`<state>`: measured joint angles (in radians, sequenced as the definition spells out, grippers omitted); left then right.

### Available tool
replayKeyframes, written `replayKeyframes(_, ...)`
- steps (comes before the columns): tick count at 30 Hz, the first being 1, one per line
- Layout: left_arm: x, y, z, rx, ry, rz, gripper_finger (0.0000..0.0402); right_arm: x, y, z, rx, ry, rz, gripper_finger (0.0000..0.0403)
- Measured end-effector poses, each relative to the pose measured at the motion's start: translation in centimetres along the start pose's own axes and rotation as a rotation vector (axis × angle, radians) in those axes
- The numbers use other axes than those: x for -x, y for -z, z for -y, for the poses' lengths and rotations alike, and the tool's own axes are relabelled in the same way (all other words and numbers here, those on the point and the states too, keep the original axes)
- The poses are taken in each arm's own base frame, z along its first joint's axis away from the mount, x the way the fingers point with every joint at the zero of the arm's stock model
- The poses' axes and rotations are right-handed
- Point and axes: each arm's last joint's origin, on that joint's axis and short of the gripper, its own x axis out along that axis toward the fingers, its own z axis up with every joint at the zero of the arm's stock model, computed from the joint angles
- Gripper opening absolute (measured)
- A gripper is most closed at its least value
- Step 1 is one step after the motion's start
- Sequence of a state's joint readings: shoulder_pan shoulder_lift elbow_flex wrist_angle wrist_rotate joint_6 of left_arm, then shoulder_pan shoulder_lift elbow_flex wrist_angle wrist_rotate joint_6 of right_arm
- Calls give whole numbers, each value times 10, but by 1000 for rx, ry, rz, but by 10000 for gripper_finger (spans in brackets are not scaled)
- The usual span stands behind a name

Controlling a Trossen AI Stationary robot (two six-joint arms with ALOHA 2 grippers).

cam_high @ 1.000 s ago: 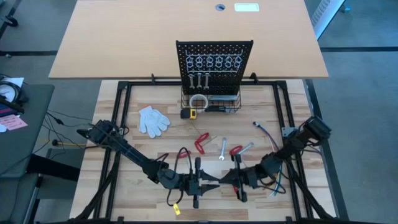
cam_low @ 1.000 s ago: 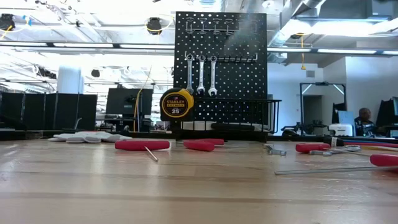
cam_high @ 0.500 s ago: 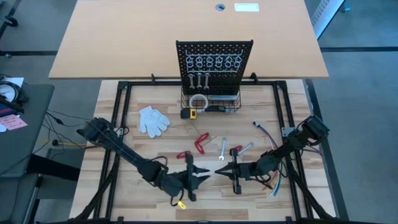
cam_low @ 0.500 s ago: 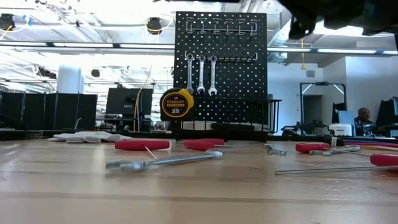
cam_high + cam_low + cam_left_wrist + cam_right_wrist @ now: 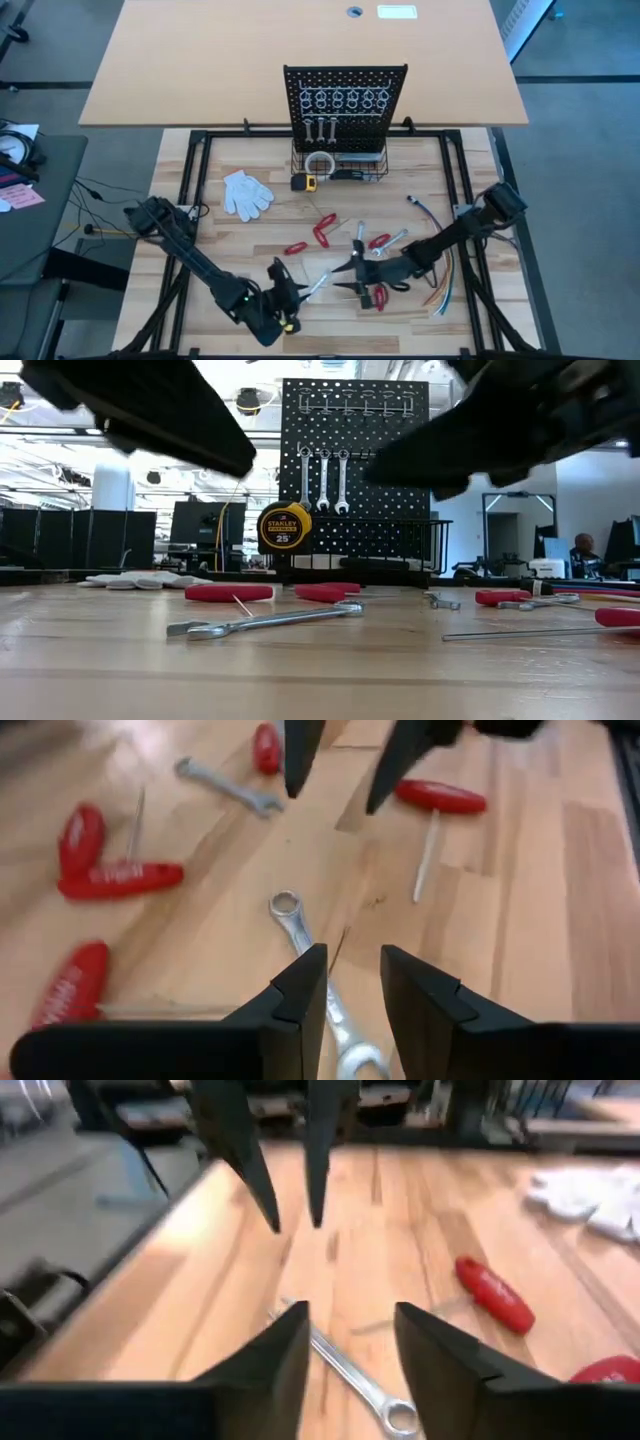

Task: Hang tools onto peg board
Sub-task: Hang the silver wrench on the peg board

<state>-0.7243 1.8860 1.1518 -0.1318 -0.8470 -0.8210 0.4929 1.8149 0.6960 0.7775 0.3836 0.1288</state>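
A silver wrench [image 5: 265, 619] lies flat on the wooden table [image 5: 250, 240], near its front edge about midway along, between the two grippers; nothing holds it.

The left gripper [image 5: 297, 292] hangs just above the wrench's near end, fingers [image 5: 290, 1000] a little apart, with the wrench shaft showing in the gap below them and no contact that we can see.

The right gripper [image 5: 350, 281] faces it from the other side, fingers [image 5: 272, 1360] spread, the wrench on the boards beneath them and apart from them.

Red-handled tools [image 5: 325, 229] and another wrench [image 5: 359, 238] lie scattered on the table just behind the grippers, toward the middle.

At the back edge stands the peg board [image 5: 345, 95], upright, with three wrenches [image 5: 322, 478] hanging side by side on it. A wire basket [image 5: 400, 545] sits at its base, and a yellow tape measure [image 5: 284, 527] stands just beside that.

A white glove [image 5: 245, 193] lies toward the back left. Coloured wires [image 5: 443, 285] trail along the right edge.
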Motion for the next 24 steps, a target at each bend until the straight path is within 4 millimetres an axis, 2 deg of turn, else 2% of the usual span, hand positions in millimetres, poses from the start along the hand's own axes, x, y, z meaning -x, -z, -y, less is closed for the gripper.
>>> replayKeyframes(5, -27, 22, 0, 100, -40, -8, 128, -3, -3, -3, 48, -15, -23, 221)
replayKeyframes(10, -59, 40, -9, 89, -89, -51, 175, -1, -1, -7, 69, -29, -41, 221)
replayKeyframes(13, -70, 40, -15, 124, -103, -74, 187, -1, -1, -7, 69, -29, -41, 215)
replayKeyframes(18, -72, 36, -21, 128, -102, -141, 171, -4, 8, -5, 80, -21, -67, 206)
replayKeyframes(24, -67, 38, -21, 84, -100, -164, 119, -25, 45, 6, 99, -21, -177, 199)
